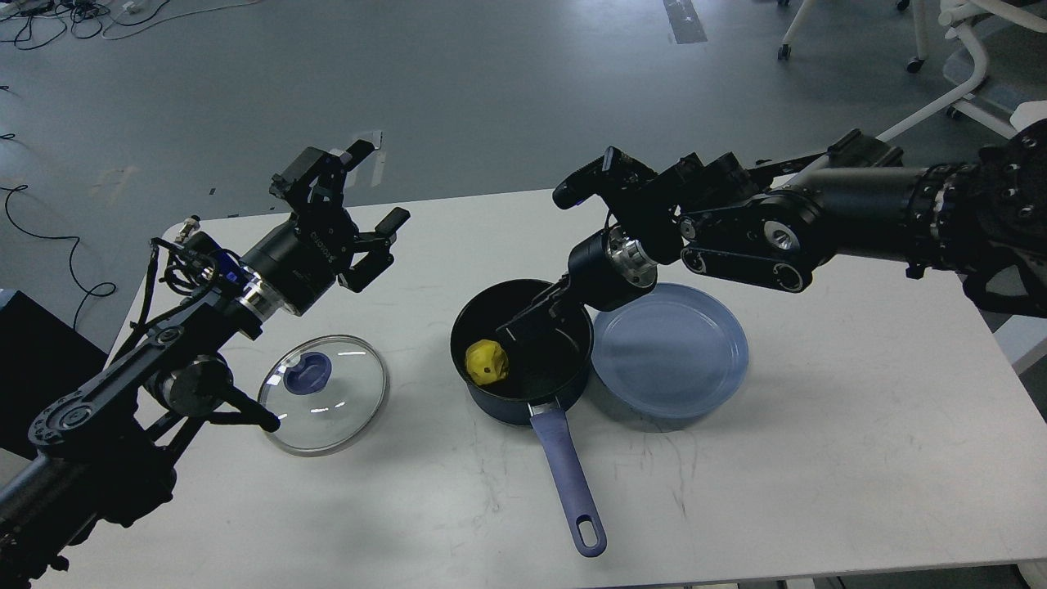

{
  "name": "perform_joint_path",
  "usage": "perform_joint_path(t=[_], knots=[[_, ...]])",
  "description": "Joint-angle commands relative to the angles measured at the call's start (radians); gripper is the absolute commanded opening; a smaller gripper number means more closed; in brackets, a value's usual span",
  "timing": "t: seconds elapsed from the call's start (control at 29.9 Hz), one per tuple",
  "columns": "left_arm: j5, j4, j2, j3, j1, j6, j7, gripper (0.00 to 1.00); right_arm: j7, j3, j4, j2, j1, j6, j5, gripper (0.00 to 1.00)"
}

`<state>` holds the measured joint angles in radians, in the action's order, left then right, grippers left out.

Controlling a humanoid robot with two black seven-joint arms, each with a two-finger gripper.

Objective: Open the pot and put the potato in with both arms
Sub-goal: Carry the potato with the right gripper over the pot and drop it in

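The dark pot with a blue handle stands open at the table's middle. The yellow potato lies inside it on the bottom, at the left. My right gripper hangs over the pot's mouth, just right of and above the potato, open and empty. The glass lid with a blue knob lies flat on the table left of the pot. My left gripper is open and empty, raised above the table behind the lid.
A blue plate sits touching the pot's right side, under my right arm. The white table has bare room at the front and right. Office chair legs stand on the floor at far right.
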<state>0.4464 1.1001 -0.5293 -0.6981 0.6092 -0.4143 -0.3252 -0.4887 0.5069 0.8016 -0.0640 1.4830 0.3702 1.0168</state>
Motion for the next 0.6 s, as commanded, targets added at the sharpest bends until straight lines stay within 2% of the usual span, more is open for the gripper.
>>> perform_joint_path(t=[0.0, 0.17, 0.3, 0.33, 0.43, 0.57], knots=[[-0.002, 0.000, 0.000, 0.000, 0.000, -0.001, 0.000, 0.98, 0.000, -0.045, -0.001, -0.081, 0.014, -0.004, -0.030, 0.96], [0.000, -0.002, 0.000, 0.000, 0.000, -0.001, 0.000, 0.98, 0.000, -0.166, 0.002, -0.235, -0.009, -0.005, -0.147, 0.98], [-0.002, 0.000, 0.000, 0.000, -0.002, -0.001, 0.000, 0.98, 0.000, -0.275, -0.001, -0.371, -0.120, -0.007, -0.334, 0.98], [-0.002, 0.000, 0.000, 0.000, -0.002, -0.001, 0.000, 0.98, 0.000, -0.275, -0.001, -0.372, -0.121, -0.007, -0.334, 0.98], [-0.002, 0.000, 0.002, 0.000, 0.000, -0.001, 0.000, 0.98, 0.000, -0.422, 0.001, -0.453, -0.274, -0.007, -0.479, 0.98], [-0.002, -0.002, 0.002, 0.000, -0.002, -0.001, 0.000, 0.98, 0.000, -0.576, -0.010, -0.468, -0.412, -0.010, -0.575, 0.98]])
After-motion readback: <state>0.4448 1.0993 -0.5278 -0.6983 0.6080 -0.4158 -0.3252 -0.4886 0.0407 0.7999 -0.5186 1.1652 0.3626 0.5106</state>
